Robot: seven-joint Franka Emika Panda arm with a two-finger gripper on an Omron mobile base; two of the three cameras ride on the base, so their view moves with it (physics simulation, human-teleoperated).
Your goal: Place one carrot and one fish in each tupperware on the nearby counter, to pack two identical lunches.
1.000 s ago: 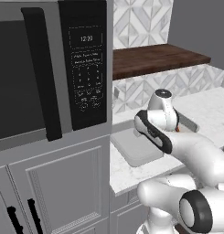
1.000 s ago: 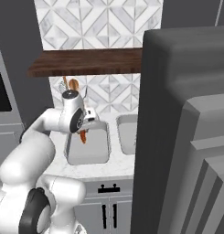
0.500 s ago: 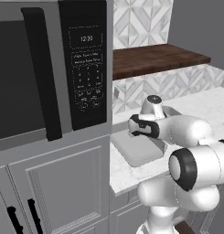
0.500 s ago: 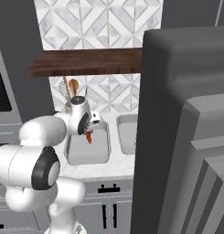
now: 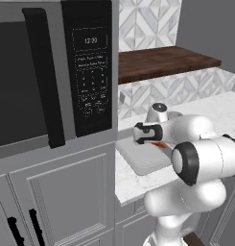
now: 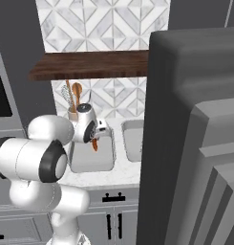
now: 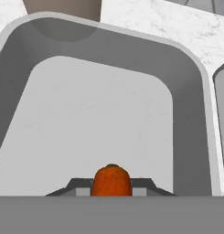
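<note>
The two-finger gripper of the white arm pinches a small slim orange carrot between its dark fingertips, which press against it from either side in the hand view. Gripper and carrot hang above the open mouth of a shallow, pale grey rectangular tupperware with rounded corners, whose flat floor lies directly below the carrot tip.

In the left base view the gripper is held low over the same container, and the carrot appears as a short orange streak beneath the wrist. The container rests on the white, faintly marbled countertop slab, beside a tall dark microwave panel.

In the right base view the carrot points down over the container. A second like container sits just to its right, partly hidden by a large grey appliance. Behind stands what appears to be a beige utensil holder with wooden spoons, under a dark brown wooden shelf.
</note>
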